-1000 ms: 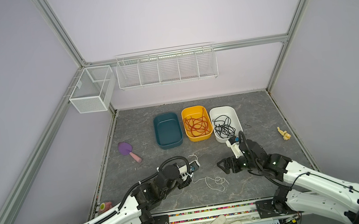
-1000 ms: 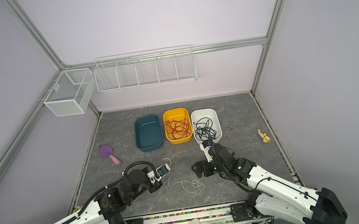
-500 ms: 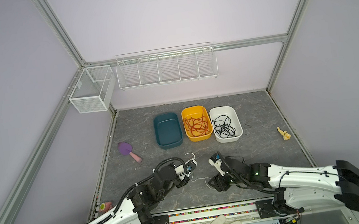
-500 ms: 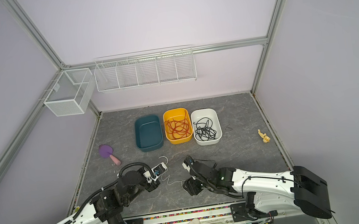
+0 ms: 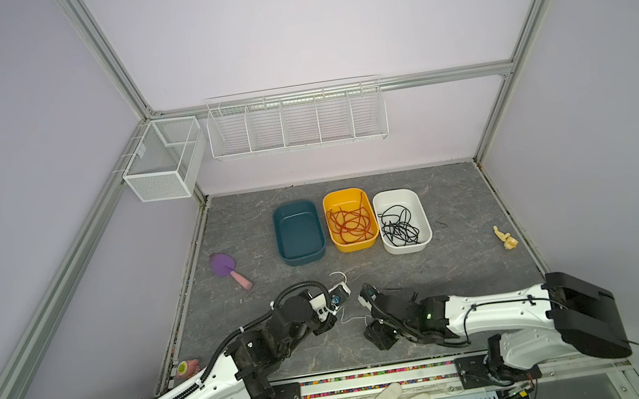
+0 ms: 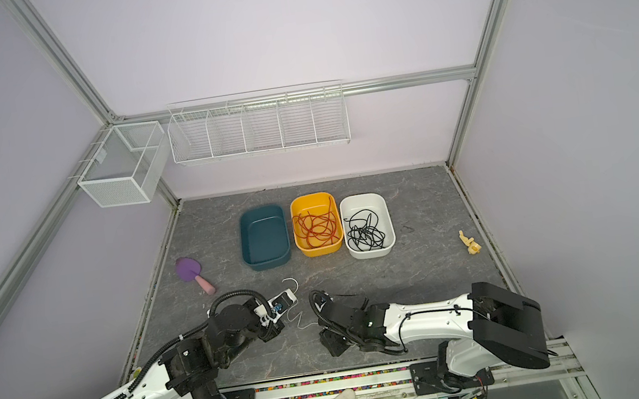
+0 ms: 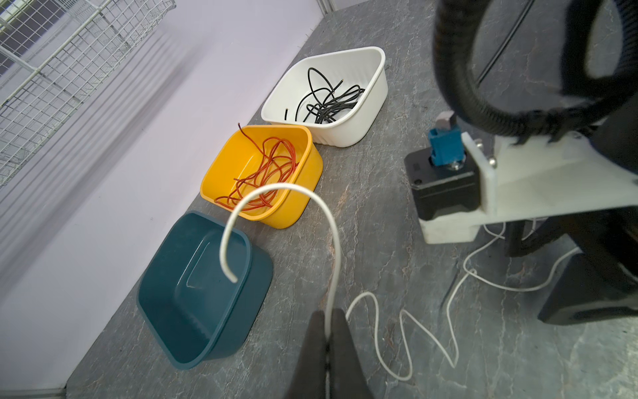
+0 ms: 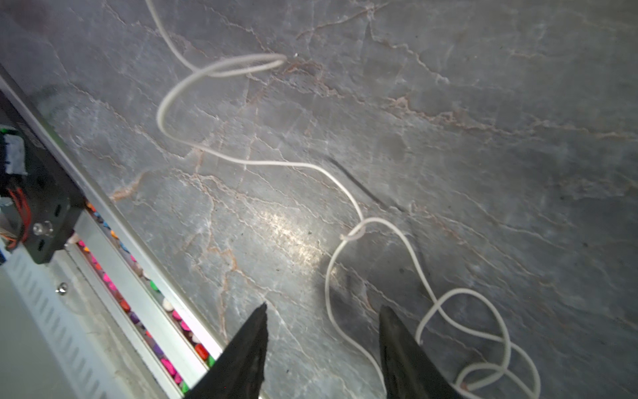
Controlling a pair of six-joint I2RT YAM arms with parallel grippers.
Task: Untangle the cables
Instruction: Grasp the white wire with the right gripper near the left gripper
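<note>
The left gripper (image 7: 326, 340) is pinched tight on the white cable (image 7: 334, 241), which rises from between its fingertips and hooks over just beyond them. The right gripper (image 8: 322, 333) has its fingers (image 8: 248, 349) partway apart, clamping nothing (a strand lies on the tabletop (image 8: 483, 138) between them, a loose coil just outside one finger). Red cables (image 7: 272, 169) fill a yellow tub (image 7: 303, 203) and black cables (image 7: 328, 103) a white tub (image 7: 348, 129), both well beyond the left fingertips.

Both top views look down from high up at the front, taking in the whole table (image 5: 457, 207) and the back wall (image 5: 308, 34). The left wrist camera sits well above the table, looking across at the yellow tub (image 7: 300, 203); the right one points down from very near. Both wrist views share the white cable (image 8: 276, 163).
</note>
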